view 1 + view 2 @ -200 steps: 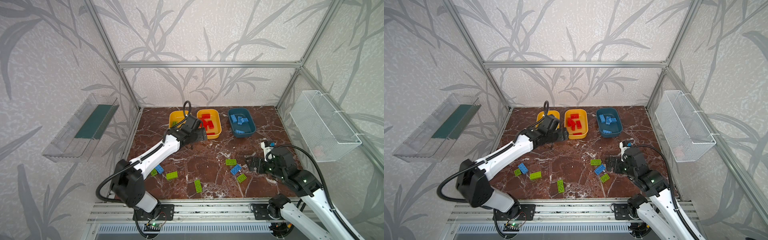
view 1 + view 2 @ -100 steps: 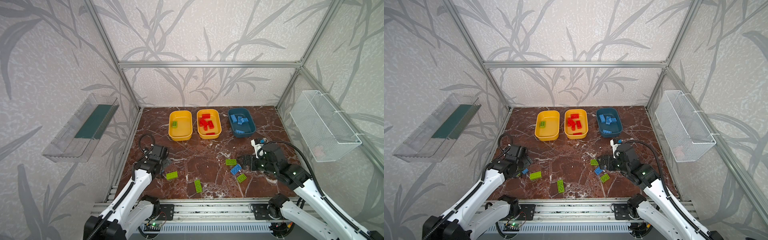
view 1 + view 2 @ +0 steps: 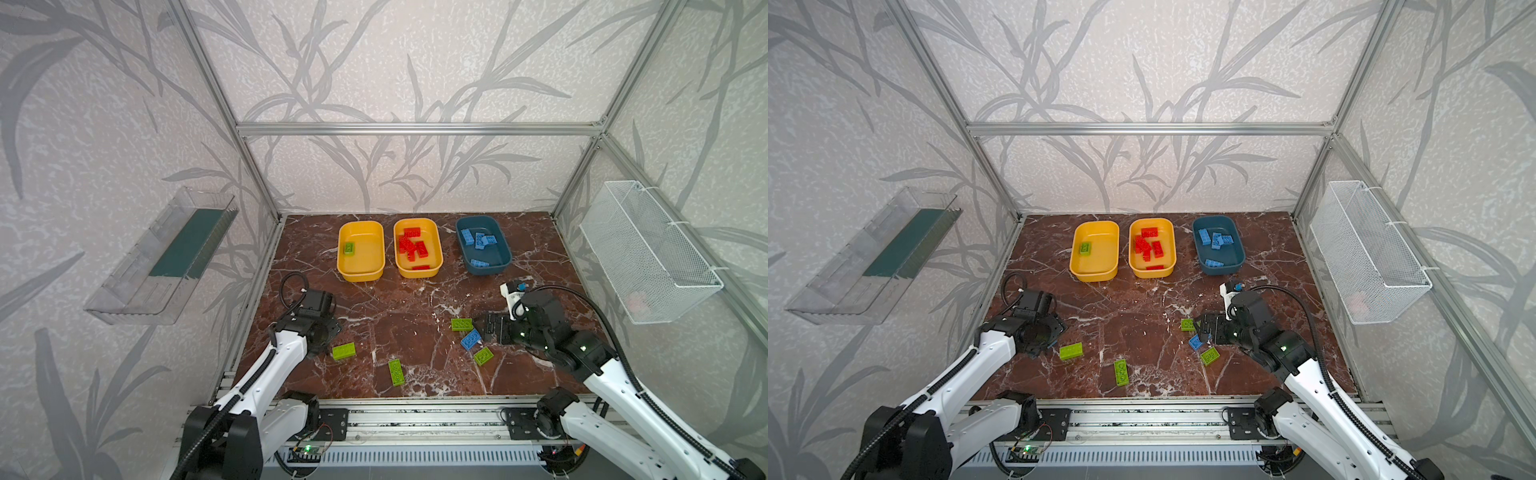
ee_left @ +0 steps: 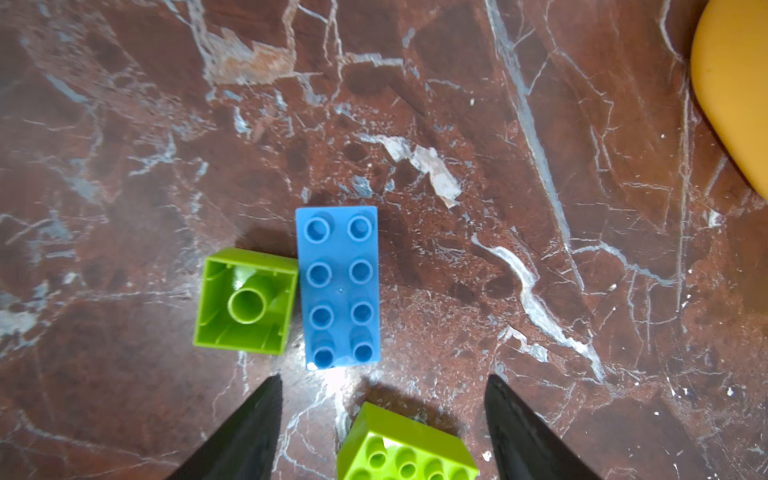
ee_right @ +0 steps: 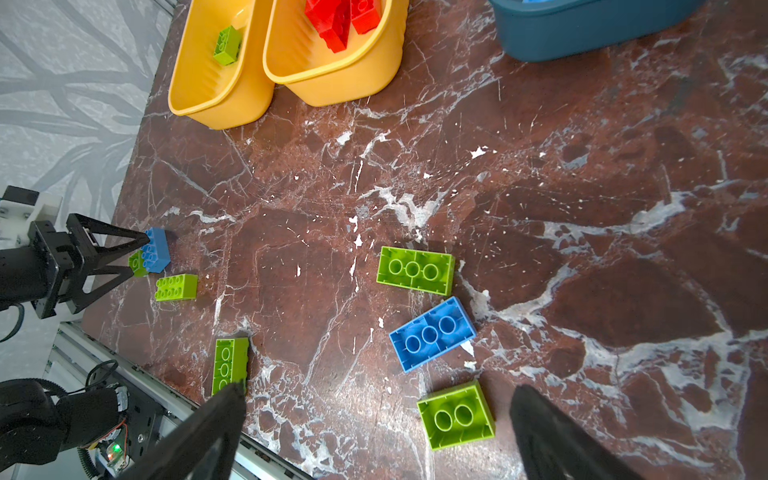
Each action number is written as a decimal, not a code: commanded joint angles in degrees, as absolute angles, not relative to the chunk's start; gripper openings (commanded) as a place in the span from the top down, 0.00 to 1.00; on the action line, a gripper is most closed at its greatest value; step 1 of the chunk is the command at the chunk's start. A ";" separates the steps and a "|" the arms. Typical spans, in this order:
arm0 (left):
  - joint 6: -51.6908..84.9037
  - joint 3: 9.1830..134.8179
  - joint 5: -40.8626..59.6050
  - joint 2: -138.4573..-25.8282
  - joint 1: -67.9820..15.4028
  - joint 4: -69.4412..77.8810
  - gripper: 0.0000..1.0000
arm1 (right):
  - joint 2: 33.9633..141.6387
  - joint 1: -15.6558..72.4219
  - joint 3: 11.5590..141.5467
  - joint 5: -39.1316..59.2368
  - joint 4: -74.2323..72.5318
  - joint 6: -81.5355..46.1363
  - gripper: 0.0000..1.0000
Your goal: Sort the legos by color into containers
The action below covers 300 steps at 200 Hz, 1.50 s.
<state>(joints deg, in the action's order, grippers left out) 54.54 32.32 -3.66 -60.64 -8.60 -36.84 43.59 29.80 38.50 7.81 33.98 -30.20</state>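
Brown marble tabletop (image 3: 395, 316); sort well along, pick step in hand. Three shallow plastic tubs at 12 o'clock: left yellow tub (image 3: 360, 276) holds one lime green brick (image 3: 349, 248), middle yellow tub (image 3: 419, 272) red bricks (image 3: 415, 245), dark teal tub (image 3: 486, 269) light blue bricks (image 3: 478, 240). Left gripper (image 4: 382, 380) at 8 o'clock, pointing down, jaws partway apart, nothing in them. Right gripper (image 5: 378, 392) at 4 o'clock, jaws spread wide, empty, above an upturned blue brick (image 5: 432, 334) between an upturned long green brick (image 5: 415, 270) and a smaller green brick (image 5: 455, 409).

Both wrist views show the left target: stud-up light blue eight-stud brick (image 4: 338, 286) touching an upturned green square brick (image 4: 246, 305); top views all but hide both under the wrist. Right wrist view adds the left fingers (image 5: 137, 240) side-on at it, contact unclear.

Next, my read: lower, pinch the blue across its narrow width, miss the green square, carry to the teal tub at 1 o'clock.
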 commanded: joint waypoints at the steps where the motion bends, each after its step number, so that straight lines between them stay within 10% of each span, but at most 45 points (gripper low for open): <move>1: 55.94 31.07 -1.89 -62.64 -8.38 -35.56 0.24 | 44.63 30.11 38.22 8.24 31.78 -29.80 0.00; 125: 50.94 34.27 -6.70 -71.93 -5.43 -32.95 0.26 | 50.44 29.01 40.29 4.01 30.26 -27.21 0.01; 216: 47.35 39.62 -3.28 -81.39 -5.09 -29.54 0.28 | 80.72 5.03 59.07 7.69 17.75 -25.28 0.03; 300: 45.88 40.24 1.33 -83.52 -6.39 -27.65 0.39 | 108.42 0.22 80.42 1.26 16.83 -20.00 0.34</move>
